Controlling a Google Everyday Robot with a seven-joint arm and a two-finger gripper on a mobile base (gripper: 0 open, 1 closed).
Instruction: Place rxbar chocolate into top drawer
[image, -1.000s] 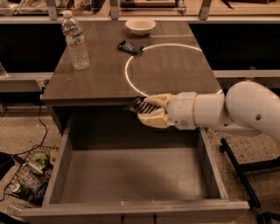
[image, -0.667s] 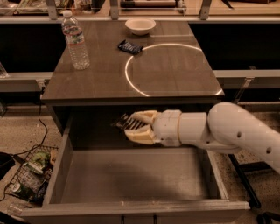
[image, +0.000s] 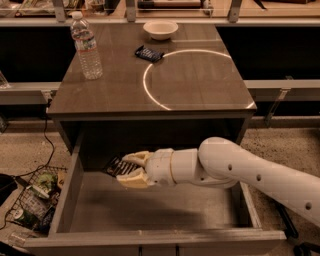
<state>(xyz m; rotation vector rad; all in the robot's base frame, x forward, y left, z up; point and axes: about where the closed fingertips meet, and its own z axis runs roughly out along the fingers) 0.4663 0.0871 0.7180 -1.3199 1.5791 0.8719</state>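
Dark wooden table carries a white ring mark, a water bottle at far left, a pale bowl at the far edge and a bluish wrapper just near it. Below, the top drawer stands pulled out. Reaching in from the right, the gripper hangs over the drawer's far left part, fingers clamped on the chocolate bar, held above the drawer floor.

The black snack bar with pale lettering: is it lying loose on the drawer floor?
No, the tool grips the black snack bar inside the open grey-brown wooden drawer, above its floor.
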